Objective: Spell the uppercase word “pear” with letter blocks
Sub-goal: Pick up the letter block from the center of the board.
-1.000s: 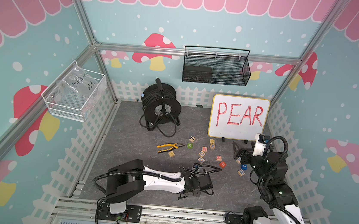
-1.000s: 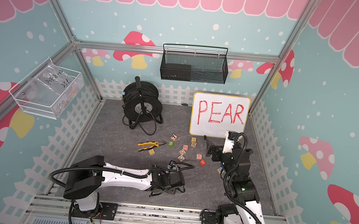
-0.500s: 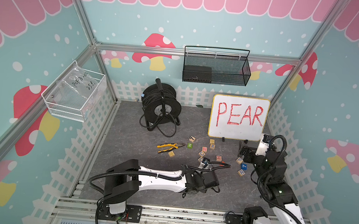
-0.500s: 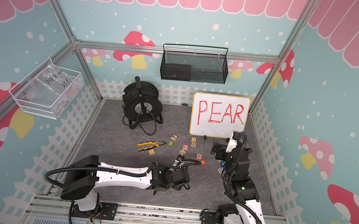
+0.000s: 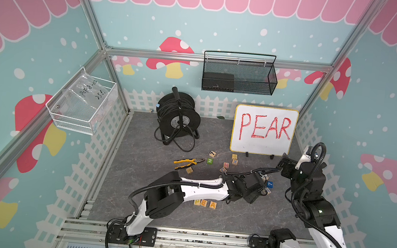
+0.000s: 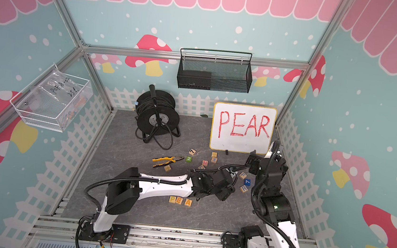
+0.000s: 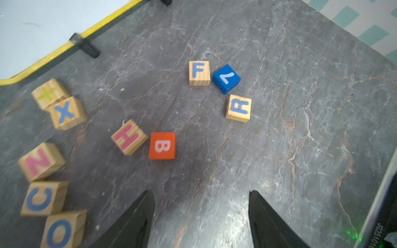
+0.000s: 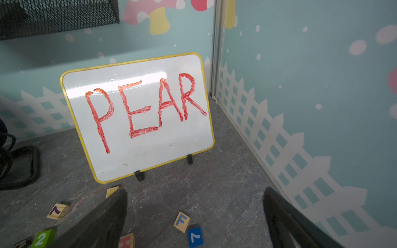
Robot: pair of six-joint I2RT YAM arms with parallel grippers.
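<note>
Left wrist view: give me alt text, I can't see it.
The open, empty left hand hovers above the grey floor, with the R block ahead, beside a blue 7 cube and an F block. Other blocks lie scattered nearby.

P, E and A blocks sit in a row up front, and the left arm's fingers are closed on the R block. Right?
No grip: the left wrist view shows the left gripper, fingers open and empty, the pale-wood cube lettered R in blue lying free beyond them. The pale-wood P, E, A row stands.
</note>
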